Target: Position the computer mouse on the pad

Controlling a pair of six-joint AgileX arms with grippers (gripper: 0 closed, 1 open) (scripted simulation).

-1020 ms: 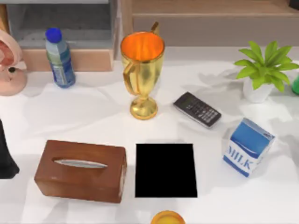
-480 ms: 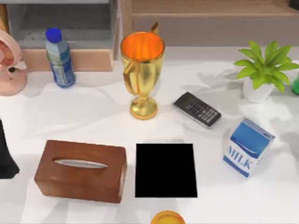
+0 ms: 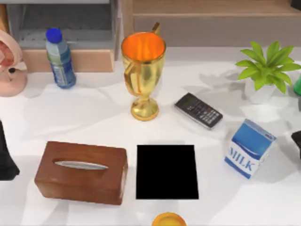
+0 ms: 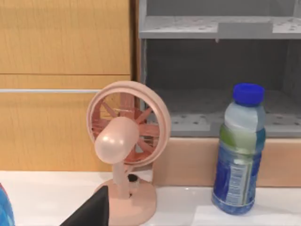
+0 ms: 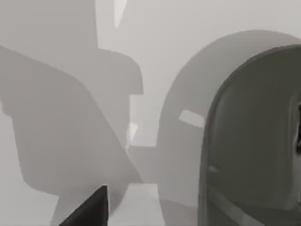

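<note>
1. Where the right wrist view looks close onto the white surface (image 5: 70,56), the computer mouse (image 5: 256,141) lies on it as a smooth dark grey dome, with its soft shadow beside it
2. A dark wedge of the right tool (image 5: 89,211) shows near the mouse but apart from it; whether this tool is apart or together cannot be told
3. In the top view the right arm (image 3: 297,140) is a dark shape at the surface's right edge, just beyond the milk carton (image 3: 249,148)
4. The pad (image 3: 167,172) lies flat near the front middle of the surface, its black face bare, with the brown tissue box (image 3: 81,172) just beside it on the left and the milk carton near on the right
5. Behind the pad stand a gold trophy cup (image 3: 143,70) and a black calculator, the calculator lying flat between cup and carton
6. A green potted plant (image 3: 265,70) stands at the back right, a blue-capped bottle (image 3: 60,59) at the back left, and a pink fan (image 3: 8,66) at the left edge
7. An orange round thing (image 3: 168,220) shows at the front edge, below the pad
8. The left arm (image 3: 5,155) is parked at the left edge beside the tissue box; a dark tip of the left tool (image 4: 89,214) points toward the fan and bottle, and its state cannot be told
</note>
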